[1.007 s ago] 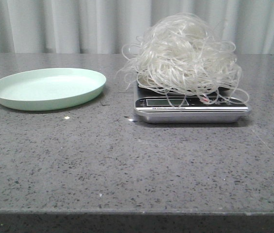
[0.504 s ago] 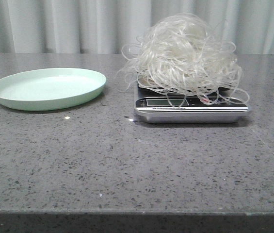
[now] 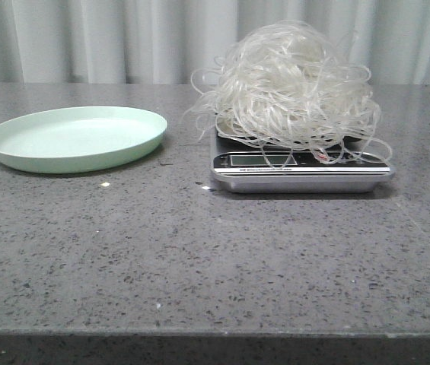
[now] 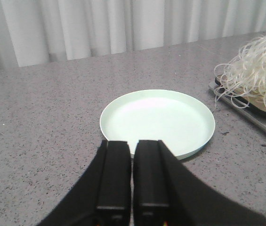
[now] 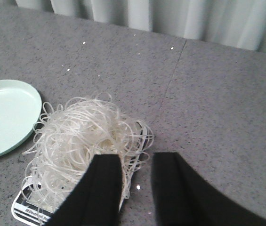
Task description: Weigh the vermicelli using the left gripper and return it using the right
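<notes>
The vermicelli (image 3: 287,84) is a fluffy whitish mound of thin strands resting on a silver kitchen scale (image 3: 300,172) right of centre; stray loops hang over the display. It also shows in the left wrist view (image 4: 257,75) and the right wrist view (image 5: 83,141). The pale green plate (image 3: 74,138) sits bare on the left, also in the left wrist view (image 4: 157,121) and the right wrist view (image 5: 3,117). My left gripper (image 4: 133,143) is shut and empty, just short of the plate's near rim. My right gripper (image 5: 137,160) is open and empty, above the mound's edge. Neither gripper shows in the front view.
The grey speckled table (image 3: 199,251) runs to a front edge near the bottom of the front view. Pale curtains (image 3: 123,38) hang behind the table. A few small white crumbs (image 3: 105,184) lie between plate and scale.
</notes>
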Available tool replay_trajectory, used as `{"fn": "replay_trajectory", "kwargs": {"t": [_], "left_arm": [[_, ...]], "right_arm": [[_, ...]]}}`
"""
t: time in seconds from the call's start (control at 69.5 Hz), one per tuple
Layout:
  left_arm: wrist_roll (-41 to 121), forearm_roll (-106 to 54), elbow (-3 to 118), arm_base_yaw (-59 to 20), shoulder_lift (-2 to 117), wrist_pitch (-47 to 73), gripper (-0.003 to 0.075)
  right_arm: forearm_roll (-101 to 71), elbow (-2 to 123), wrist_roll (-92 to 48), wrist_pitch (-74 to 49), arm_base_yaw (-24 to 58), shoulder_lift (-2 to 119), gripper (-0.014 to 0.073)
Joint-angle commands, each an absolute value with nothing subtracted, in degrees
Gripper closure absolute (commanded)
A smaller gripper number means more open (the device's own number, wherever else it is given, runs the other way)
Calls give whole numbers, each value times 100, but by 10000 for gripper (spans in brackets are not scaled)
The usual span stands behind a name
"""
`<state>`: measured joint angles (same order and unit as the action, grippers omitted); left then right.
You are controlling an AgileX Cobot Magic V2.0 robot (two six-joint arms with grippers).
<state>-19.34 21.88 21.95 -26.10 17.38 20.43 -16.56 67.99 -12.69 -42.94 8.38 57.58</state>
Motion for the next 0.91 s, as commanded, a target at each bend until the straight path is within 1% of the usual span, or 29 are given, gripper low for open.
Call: {"fn": "replay_trajectory", "kwargs": {"t": [0.0, 0.014, 0.058, 0.072, 0.086, 0.129, 0.144, 0.187, 0.331, 0.489, 0.662, 0.892], "left_arm": [[-1992, 2194, 2351, -2597, 1779, 1612, 583], [-1992, 2194, 2351, -2597, 1779, 1612, 583], [-1992, 2194, 2351, -2597, 1779, 1612, 583], [-1992, 2194, 2351, -2597, 1779, 1612, 583], [-1992, 2194, 2351, -2597, 1779, 1612, 583], [-1992, 2194, 2351, -2597, 1779, 1612, 583], [-1992, 2194, 2351, -2597, 1779, 1612, 583], [-1992, 2194, 2351, -2597, 1779, 1612, 583], [-1992, 2194, 2351, -2597, 1779, 1612, 583], [-1992, 2194, 2351, -2597, 1779, 1612, 583], [-1992, 2194, 2351, -2597, 1779, 1612, 583], [-1992, 2194, 2351, -2597, 1779, 1612, 583]], "right_arm": [[-1789, 7480, -1371, -4243, 1015, 6293, 120], [-1798, 7516, -1371, -4243, 1028, 6293, 120], [-1883, 7758, -1371, -4353, 1117, 6586, 56], [-1897, 7791, -1371, -4365, 1130, 6586, 56], [-1956, 7886, -1371, -4398, 1167, 6723, 29], [-2024, 8039, -1371, -4428, 1221, 6856, 5], [-2065, 8129, -1372, -4463, 1277, 6989, -16], [-2122, 8270, -1377, -4506, 1353, 7149, -29], [-2174, 8805, -1392, -4775, 1721, 7851, -27], [-2174, 9015, -1396, -4919, 1994, 8505, -27], [-2138, 9015, -1399, -5012, 2048, 9064, -27], [-1550, 9015, -1399, -5259, 2048, 9573, -27]]}}
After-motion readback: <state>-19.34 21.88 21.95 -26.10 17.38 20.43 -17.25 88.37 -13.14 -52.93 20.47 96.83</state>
